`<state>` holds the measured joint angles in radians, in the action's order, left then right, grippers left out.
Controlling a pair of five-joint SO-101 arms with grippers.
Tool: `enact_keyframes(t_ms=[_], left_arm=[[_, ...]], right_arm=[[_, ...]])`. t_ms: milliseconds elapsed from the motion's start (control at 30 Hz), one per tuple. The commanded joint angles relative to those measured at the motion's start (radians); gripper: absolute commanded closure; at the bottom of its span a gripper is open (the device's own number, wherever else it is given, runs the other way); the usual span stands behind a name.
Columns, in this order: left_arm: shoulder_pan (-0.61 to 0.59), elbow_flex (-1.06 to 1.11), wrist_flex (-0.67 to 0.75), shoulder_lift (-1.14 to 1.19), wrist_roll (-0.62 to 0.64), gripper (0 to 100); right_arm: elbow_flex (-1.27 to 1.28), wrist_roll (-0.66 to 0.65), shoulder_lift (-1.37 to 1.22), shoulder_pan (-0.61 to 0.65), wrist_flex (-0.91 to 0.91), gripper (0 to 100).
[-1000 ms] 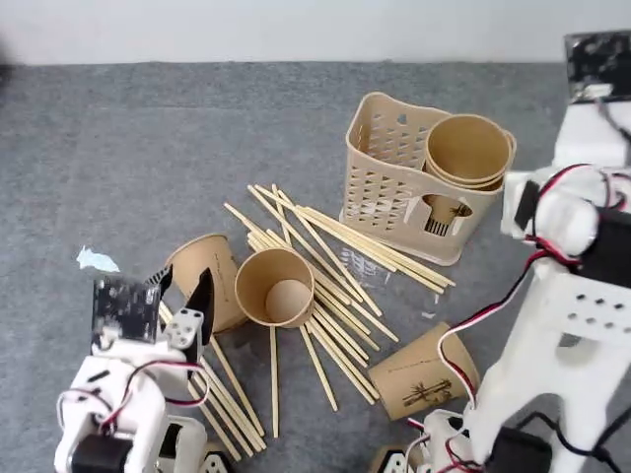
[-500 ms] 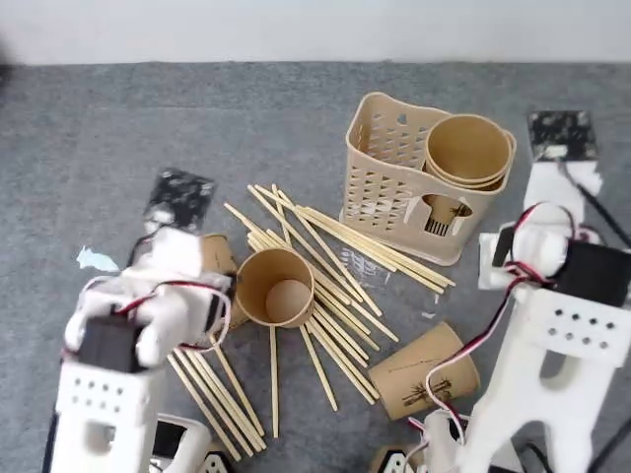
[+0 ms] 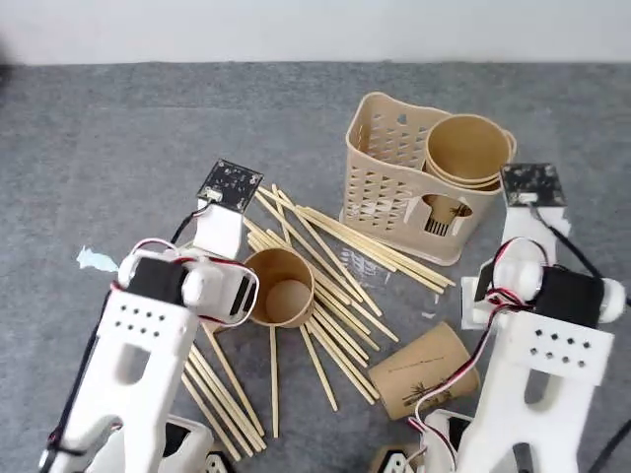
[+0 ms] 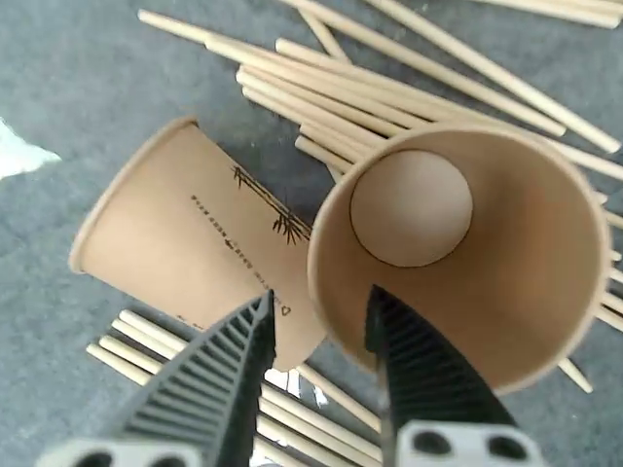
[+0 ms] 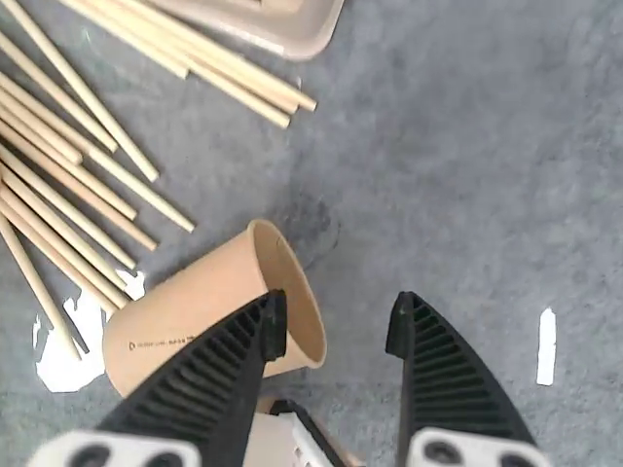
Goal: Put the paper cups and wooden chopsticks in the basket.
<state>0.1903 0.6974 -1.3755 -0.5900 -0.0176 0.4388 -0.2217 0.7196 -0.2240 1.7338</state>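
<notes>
A beige basket (image 3: 380,182) at the back right holds stacked paper cups (image 3: 468,148). Wooden chopsticks (image 3: 335,256) lie scattered in front of it. One paper cup (image 3: 279,286) sits mouth-up among them, and a second cup (image 4: 185,253) lies on its side against it. My left gripper (image 4: 319,311) is open just above these two, one finger over the upright cup's mouth and the other over the lying cup. A third cup (image 3: 424,372) lies on its side at the front right. My right gripper (image 5: 339,306) hangs open above that cup's (image 5: 209,311) rim.
The table is covered in grey carpet. A pale blue scrap (image 3: 97,259) lies at the left. White scraps (image 5: 68,341) lie beside the front right cup, and a white strip (image 5: 546,345) lies on bare carpet to its right. Both white arm bodies crowd the front edge.
The left arm has swung from the front left corner out over the two middle cups. The right arm has come in from the right edge, over the cup lying at the front right.
</notes>
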Motion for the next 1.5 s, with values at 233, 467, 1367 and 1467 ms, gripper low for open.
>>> enact_keyframes(t_ms=[233, 467, 1367, 1467], left_arm=[[0.014, -0.045, 0.078, 0.095, -0.006, 99], [0.011, -0.051, 0.078, 0.087, -0.006, 99], [0.181, -0.743, 0.009, 0.091, 0.238, 99], [0.25, -0.788, 0.08, 0.095, 0.288, 99]], right_arm=[[0.083, 0.005, 0.028, -0.007, -0.007, 82.2], [0.112, 0.002, 0.028, -0.005, 0.036, 82.0], [0.107, 0.002, 0.028, -0.308, 0.016, 81.9], [0.107, 0.002, 0.028, -0.312, 0.021, 81.9]])
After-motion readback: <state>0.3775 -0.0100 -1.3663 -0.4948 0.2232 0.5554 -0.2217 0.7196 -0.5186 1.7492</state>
